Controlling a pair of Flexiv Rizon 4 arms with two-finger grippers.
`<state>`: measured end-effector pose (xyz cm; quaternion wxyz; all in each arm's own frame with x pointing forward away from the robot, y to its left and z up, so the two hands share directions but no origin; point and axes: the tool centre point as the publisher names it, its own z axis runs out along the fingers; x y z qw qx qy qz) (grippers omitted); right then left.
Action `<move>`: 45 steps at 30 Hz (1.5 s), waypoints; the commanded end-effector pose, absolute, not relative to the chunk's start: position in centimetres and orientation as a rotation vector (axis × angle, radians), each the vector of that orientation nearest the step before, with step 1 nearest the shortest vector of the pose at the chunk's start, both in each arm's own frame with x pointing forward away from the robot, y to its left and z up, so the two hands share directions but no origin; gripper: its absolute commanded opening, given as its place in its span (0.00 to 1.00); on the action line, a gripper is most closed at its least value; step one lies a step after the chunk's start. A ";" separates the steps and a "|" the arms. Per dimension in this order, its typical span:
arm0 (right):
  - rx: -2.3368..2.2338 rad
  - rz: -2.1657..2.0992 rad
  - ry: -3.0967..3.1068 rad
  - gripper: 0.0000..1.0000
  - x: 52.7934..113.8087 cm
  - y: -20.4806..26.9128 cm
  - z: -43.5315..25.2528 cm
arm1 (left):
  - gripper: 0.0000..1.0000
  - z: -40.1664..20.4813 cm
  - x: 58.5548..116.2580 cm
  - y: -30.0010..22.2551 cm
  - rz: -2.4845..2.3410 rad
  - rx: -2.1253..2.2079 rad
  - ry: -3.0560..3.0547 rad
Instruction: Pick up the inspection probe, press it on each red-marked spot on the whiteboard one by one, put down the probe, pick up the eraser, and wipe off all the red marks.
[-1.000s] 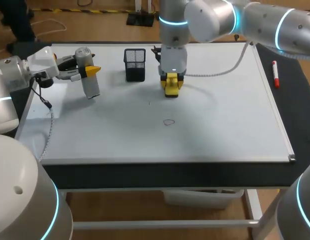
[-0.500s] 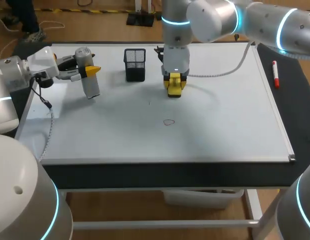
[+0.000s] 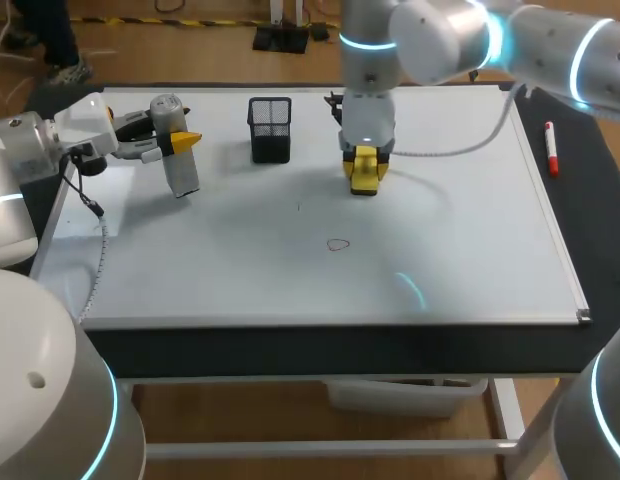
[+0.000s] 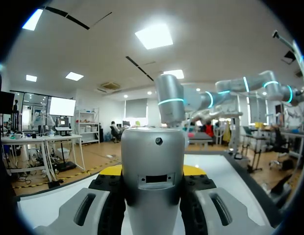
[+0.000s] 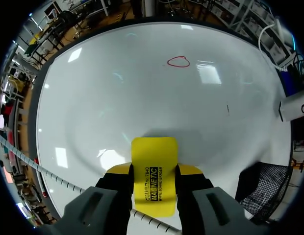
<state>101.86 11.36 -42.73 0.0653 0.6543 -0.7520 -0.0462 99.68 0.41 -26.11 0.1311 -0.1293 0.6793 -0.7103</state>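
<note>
- Stretches white and glossy beneath both arms as the whiteboard (image 3: 470, 250).
- Grips the inspection probe (image 3: 180, 170) round its grey body with the left claw (image 3: 175, 140), fingers spread just to that width and pressing from both sides; holds it well off from the work, likely to leave the wiping unobstructed.
- Stands near upright, long axis crosswise to those fingers, rounded end up, lower end toward the board; cannot tell about contact.
- Shows a black mesh holder (image 3: 270, 128) between the two claws.
- Pinches the yellow eraser (image 5: 154, 152) by its long edges in the right claw (image 5: 154, 171), fingers apart only by the eraser's width, pointing down to bring the free end to the board.
- Runs lengthwise along the fingers, free end aimed down at bare board, the red mark (image 5: 178, 61) well ahead of the claw and unwiped.
- Shows a red marker pen (image 3: 551, 148) off the board, well beyond the right claw's outer side.
</note>
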 end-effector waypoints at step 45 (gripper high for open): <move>1.642 -0.089 -2.583 0.00 103.1 -3.5 -36.9 | 0.00 -25.9 99.7 0.4 -2.060 -0.378 1.977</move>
